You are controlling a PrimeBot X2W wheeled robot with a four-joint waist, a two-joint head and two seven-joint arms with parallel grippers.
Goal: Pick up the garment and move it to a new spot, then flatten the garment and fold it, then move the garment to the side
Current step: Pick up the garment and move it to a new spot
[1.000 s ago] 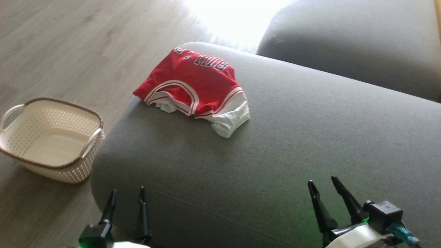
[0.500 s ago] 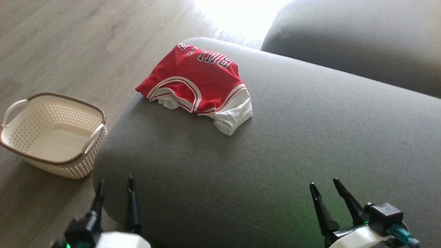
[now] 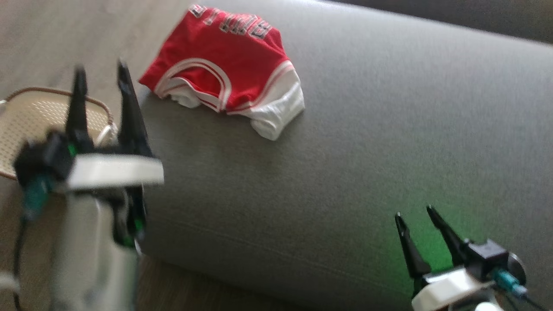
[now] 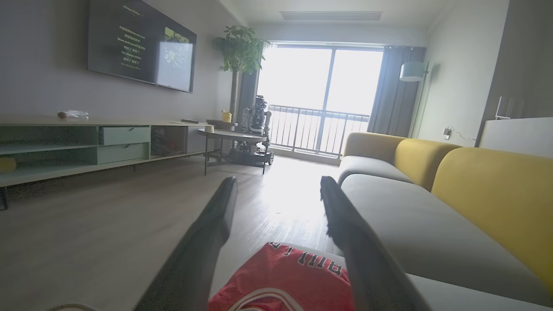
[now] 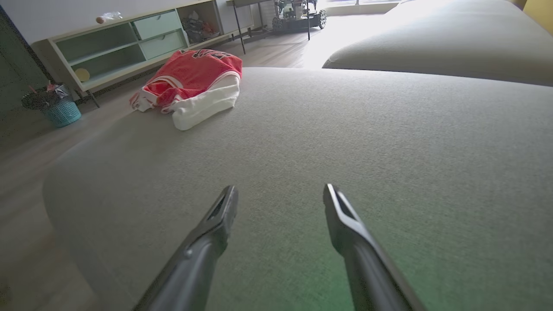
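1. The shirt is red with white trim and dark lettering. It lies bunched on the grey seat cushion, up by the cushion's far left corner, next to the floor edge.
2. A white part of the shirt sticks out on its near right side and rests flat on the cushion.
3. The left gripper is blurred in the head view. It sits at the left, fingers pointing up the picture, over the cushion's left edge and the basket.
4. Left jaws are spread wide with nothing between them. They are short of the shirt and not touching it.
5. In the left wrist view the shirt shows low between the two fingers, lettering toward the far side, with wood floor beyond.
6. The right gripper is at the lower right, over bare cushion and well apart from the shirt.
7. Right jaws are also spread and hold nothing. A green glow falls on the fabric near them.
8. The basket is cream with holes and a brown rim. It stands on the floor just left of the cushion, partly hidden by the left arm.
9. Also in the room are a second grey cushion, yellow backrests, a wall screen, a low cabinet, a potted plant and a teal bin.
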